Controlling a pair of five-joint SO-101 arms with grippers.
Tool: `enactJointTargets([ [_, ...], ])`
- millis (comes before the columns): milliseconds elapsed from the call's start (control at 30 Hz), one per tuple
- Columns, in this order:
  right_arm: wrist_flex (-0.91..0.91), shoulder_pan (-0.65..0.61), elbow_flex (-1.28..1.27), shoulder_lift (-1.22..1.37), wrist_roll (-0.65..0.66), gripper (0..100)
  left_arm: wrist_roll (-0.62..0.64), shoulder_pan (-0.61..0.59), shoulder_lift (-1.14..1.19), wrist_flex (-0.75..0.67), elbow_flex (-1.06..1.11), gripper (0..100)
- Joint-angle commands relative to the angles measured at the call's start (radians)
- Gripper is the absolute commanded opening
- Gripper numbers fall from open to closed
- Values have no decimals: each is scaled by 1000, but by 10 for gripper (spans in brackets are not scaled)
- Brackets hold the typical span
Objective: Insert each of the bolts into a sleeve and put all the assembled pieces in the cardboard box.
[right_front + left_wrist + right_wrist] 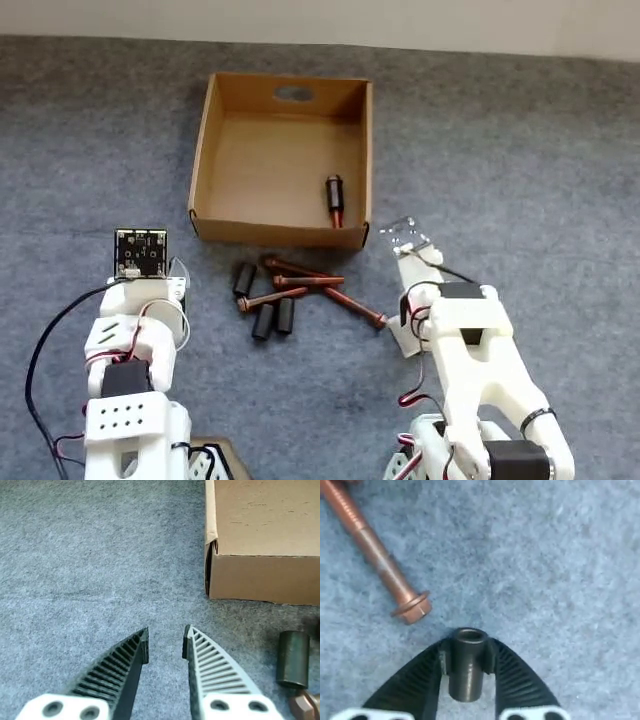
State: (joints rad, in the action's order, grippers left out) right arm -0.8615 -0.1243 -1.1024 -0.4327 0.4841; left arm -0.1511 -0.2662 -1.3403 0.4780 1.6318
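My right gripper is shut on a dark sleeve, held upright just above the carpet. A copper bolt lies on the carpet beyond it, its flanged head nearest the sleeve. In the high view, several bolts and three loose sleeves lie in front of the cardboard box. One assembled piece rests inside the box by its right wall. My left gripper is open over bare carpet, left of the box's near corner, with a sleeve off to its side.
Grey carpet covers the whole table. The left arm stands at the front left and the right arm at the front right. Open carpet stretches on both sides of the box.
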Motion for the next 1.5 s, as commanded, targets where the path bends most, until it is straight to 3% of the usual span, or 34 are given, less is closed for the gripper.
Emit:
enactJointTargets([
  [0,-15,7,-5,4,17,167,-6,-5,-5,-2,-28,136],
  [300,-76,7,-5,2,17,185,-6,-5,-5,-2,-28,136],
  [433,-93,7,-5,2,58,0,-6,-5,-5,-2,-28,136],
  [600,-99,13,-2,-13,77,8,-6,-7,-5,-2,-30,136],
  [800,-94,31,4,-236,-132,5,3,-31,5,5,-56,137],
  [1133,-65,-213,-74,-677,-393,5,3,51,8,143,-119,140],
  [1467,99,-211,-306,-822,-414,5,-3,153,67,209,-173,140],
])
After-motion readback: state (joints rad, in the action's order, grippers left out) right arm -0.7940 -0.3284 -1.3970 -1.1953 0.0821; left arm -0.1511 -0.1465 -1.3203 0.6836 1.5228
